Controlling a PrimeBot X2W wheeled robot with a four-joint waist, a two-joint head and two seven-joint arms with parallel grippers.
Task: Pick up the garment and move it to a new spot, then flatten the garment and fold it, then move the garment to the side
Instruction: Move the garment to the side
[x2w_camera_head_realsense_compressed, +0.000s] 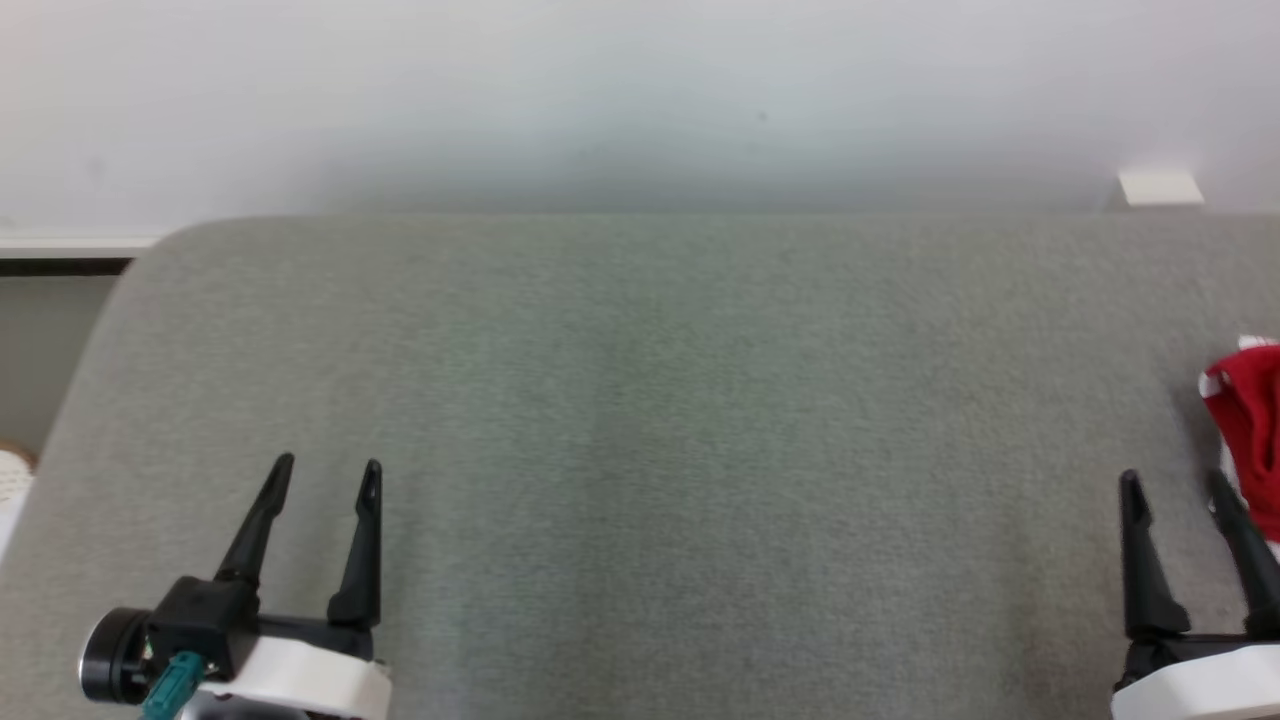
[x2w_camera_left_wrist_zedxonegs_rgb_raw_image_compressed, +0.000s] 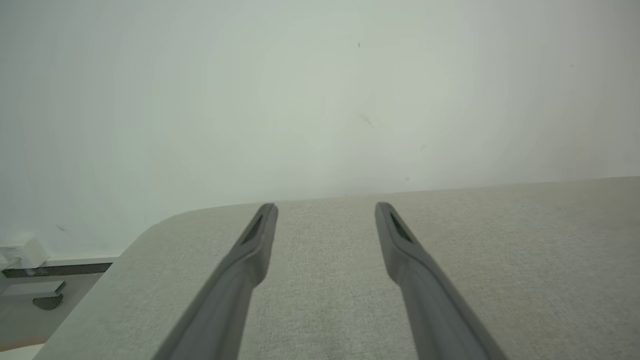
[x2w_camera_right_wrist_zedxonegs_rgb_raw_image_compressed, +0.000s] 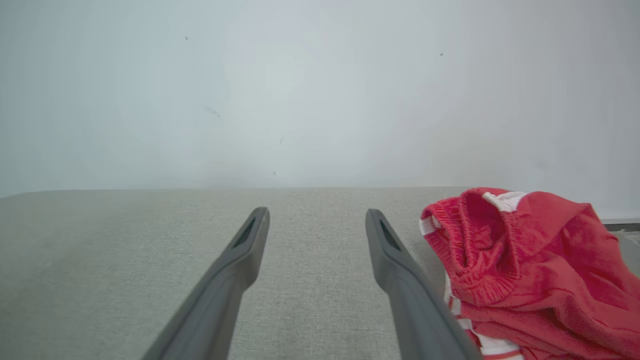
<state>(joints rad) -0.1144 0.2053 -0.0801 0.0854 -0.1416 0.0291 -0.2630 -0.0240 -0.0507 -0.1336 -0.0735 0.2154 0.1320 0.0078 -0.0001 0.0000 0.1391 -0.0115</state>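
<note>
both arms moving well above the near part of the grey padded table, fingers pointing away from me toward the pale wall. left gripper: fingers spread wide, nothing between them, bare cloth under them in its wrist view. right gripper: also spread wide, nothing pinched.

garment: red knit with white stripes, at the far right side of the table, just beside the right gripper's outer finger. whether it touches that finger, cannot tell. in the right wrist view it sits as a rumpled heap, not flat and with no clean fold that i can see.

why so, my reading: arms wide apart and open leaves the middle of the table free as a work area, and puts the right gripper nearest the cloth.

stage: a heap at the side fits either a garment waiting to be picked up or one set aside after a loose fold. i cannot settle which.

orientation: a ribbed, white-striped opening gapes at the far end of the heap, mouth turned roughly toward the right gripper. the part visible in the head view runs near to far along the table's right edge, which i take for its long axis. the frame edge cuts off the rest, so low confidence.
</note>
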